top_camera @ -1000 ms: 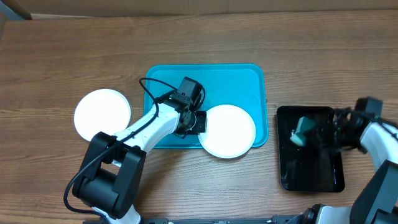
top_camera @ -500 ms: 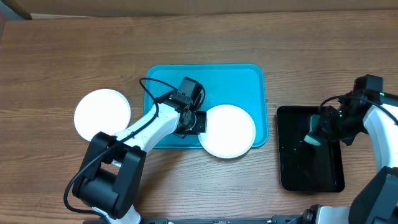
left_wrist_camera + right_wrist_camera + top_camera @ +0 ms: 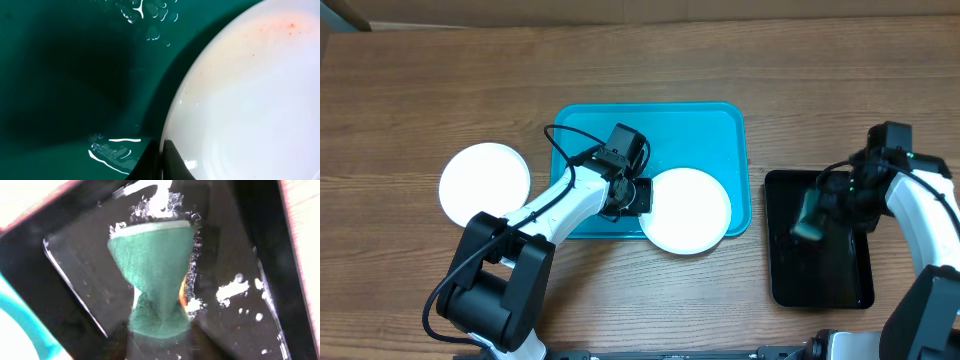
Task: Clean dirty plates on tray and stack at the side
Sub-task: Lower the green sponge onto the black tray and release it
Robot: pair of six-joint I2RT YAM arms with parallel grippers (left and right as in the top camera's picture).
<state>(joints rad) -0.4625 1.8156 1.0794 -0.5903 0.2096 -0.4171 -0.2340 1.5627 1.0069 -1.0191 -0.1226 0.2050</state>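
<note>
Landmark: the turquoise tray (image 3: pixel 655 130) sits mid-tabletop (image 3: pixel 420 80), and its floor is wet and beaded with droplets in the left wrist view.

Dirty plate: the white dirty plate (image 3: pixel 692 210) lies at the tray's near right corner, with its near edge lapping over the tray rim. A faint orange-red smear (image 3: pixel 280 25) shows on its face.

Second plate: the second plate (image 3: pixel 485 183) is on the tabletop just left of the tray, clear of it. Can't tell if it's a single plate or a stack.

Left tool: the left tool (image 3: pixel 642 196) is at the dirty plate's left rim. Its fingers are nearly pressed together and look to be pinching that rim.

Right tool: the right tool (image 3: pixel 818 208) is right of the tray, over the black tray (image 3: pixel 820 275). It's letting go of a green sponge (image 3: pixel 150 260). It's motion-blurred from overhead.

Handling guess: the plate is stiff, light-ish, probably breakable, and slick now that it's wet. The rim is the only real handhold, so it wants a firm pinch well onto the lip. The sponge is soft and squashes easily.

Step guess: the sponge goes to the plate for scrubbing, and stacking beside the tray is not yet done.
</note>
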